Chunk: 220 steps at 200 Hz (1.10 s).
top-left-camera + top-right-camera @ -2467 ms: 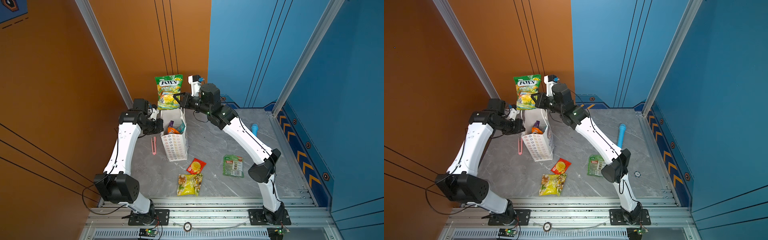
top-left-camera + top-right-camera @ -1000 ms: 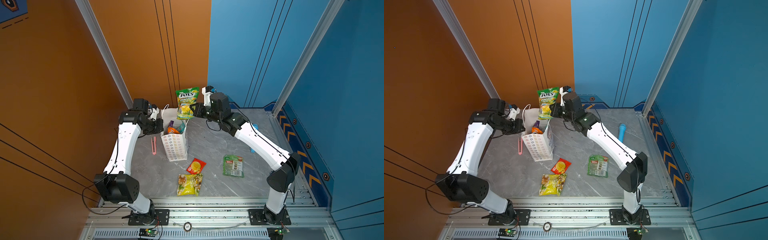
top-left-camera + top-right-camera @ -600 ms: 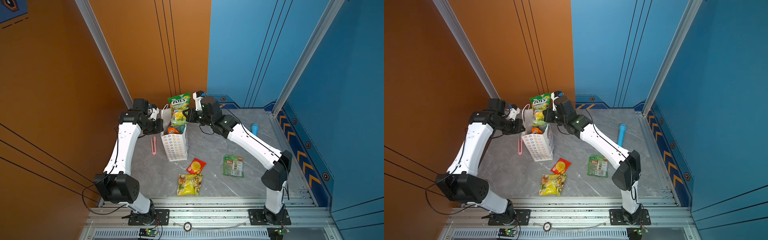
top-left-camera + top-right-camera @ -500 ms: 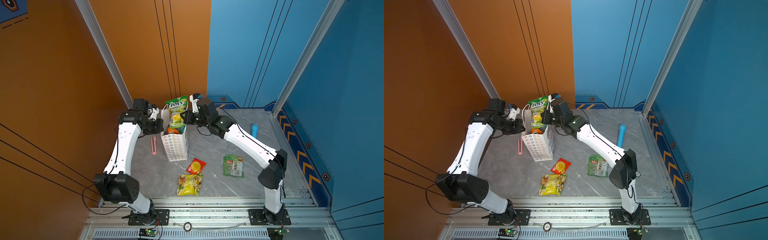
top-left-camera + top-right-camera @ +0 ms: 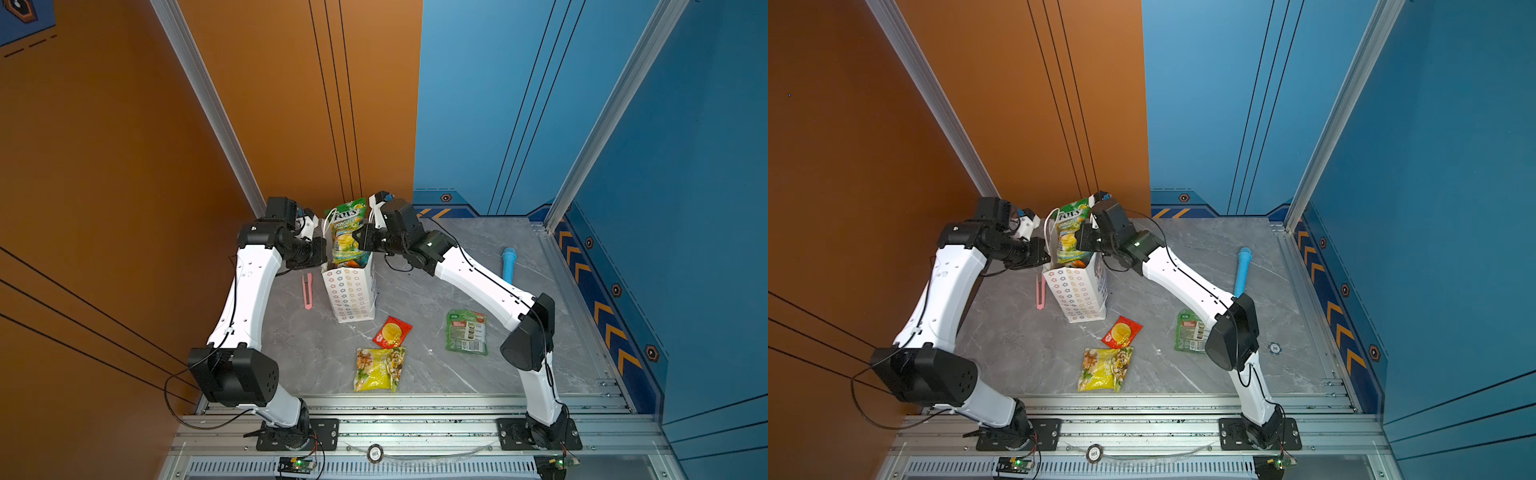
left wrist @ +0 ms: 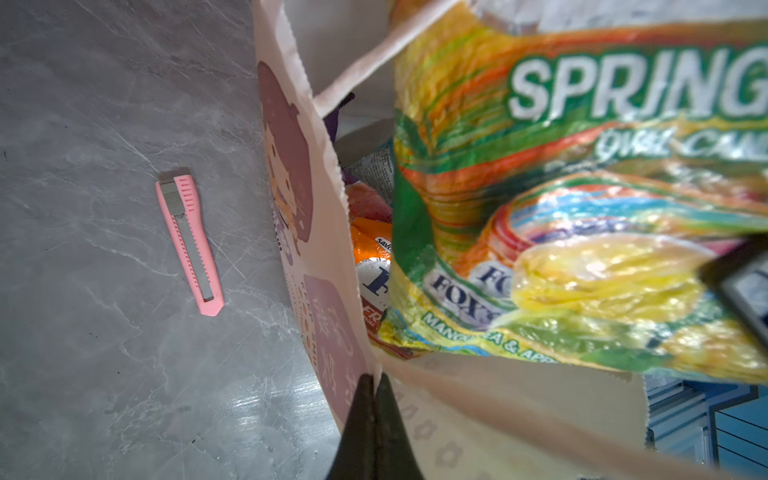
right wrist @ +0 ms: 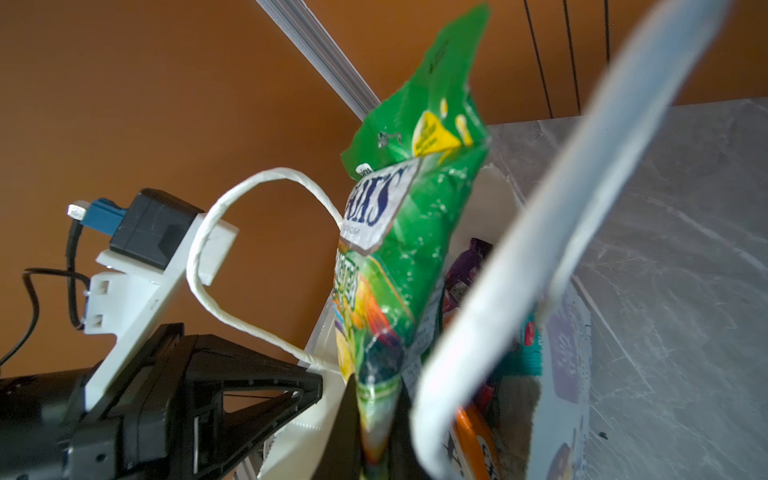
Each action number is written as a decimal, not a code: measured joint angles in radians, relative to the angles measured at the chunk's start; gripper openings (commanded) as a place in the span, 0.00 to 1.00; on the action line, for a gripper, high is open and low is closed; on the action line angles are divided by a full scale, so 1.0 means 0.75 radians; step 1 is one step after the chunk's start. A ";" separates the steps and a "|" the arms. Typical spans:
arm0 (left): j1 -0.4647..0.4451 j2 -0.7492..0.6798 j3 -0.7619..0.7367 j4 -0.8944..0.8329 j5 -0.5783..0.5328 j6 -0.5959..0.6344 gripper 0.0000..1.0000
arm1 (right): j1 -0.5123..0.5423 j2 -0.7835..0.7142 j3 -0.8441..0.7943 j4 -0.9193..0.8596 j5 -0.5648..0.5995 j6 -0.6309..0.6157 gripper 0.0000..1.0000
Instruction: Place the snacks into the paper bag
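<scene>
**Ana:** Where was the FOX'S candy bag (image 5: 347,237) at that moment?

**Ben:** It stood upright, its lower end inside the mouth of the paper bag (image 5: 349,291) and most of it above the rim. The right end effector (image 7: 376,386) had it pinched by one side edge, with the jaws almost fully closed on the film.

**Ana:** And the left end effector (image 6: 371,380)?

**Ben:** It was clamped shut on the paper bag's top edge, beside the cartoon-girl face. That grip probably served to keep the mouth spread and stop the light bag from tipping as the packet went in.

**Ana:** Why was the packet carried edge-down?

**Ben:** The opening was narrow and held an orange packet (image 6: 370,237) and a purple packet (image 7: 469,262). A flat packet going in upright would likely slide down beside them. The white cord handle (image 7: 216,257) looped close by and could have snagged it.

**Ana:** What remained outside?

**Ben:** A red packet (image 5: 392,332), a yellow packet (image 5: 378,369) and a green packet (image 5: 466,332) lay flat on the surface (image 5: 428,299) in front of the bag. A pink utility knife (image 6: 189,245) lay beside the bag. A light blue cylinder (image 5: 508,266) lay well apart. Neither was a snack.
</scene>
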<state>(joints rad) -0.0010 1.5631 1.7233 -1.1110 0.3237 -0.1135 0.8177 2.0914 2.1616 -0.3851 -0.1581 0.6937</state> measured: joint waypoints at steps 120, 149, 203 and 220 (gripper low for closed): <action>0.000 0.000 0.000 0.001 0.001 0.000 0.00 | 0.008 0.055 -0.005 0.024 -0.032 0.062 0.47; 0.000 0.000 0.000 0.000 0.001 0.000 0.00 | -0.039 -0.057 -0.101 0.045 -0.027 0.058 0.48; 0.001 0.000 0.000 -0.001 0.000 0.000 0.00 | -0.151 -0.374 -0.351 0.137 -0.016 0.037 0.49; 0.001 0.000 0.000 -0.001 0.000 0.000 0.00 | -0.168 -0.474 -0.472 0.160 -0.007 0.024 0.50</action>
<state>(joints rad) -0.0006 1.5631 1.7233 -1.1114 0.3237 -0.1135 0.6914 1.7359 1.8076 -0.2653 -0.1631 0.7120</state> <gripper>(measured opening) 0.046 0.494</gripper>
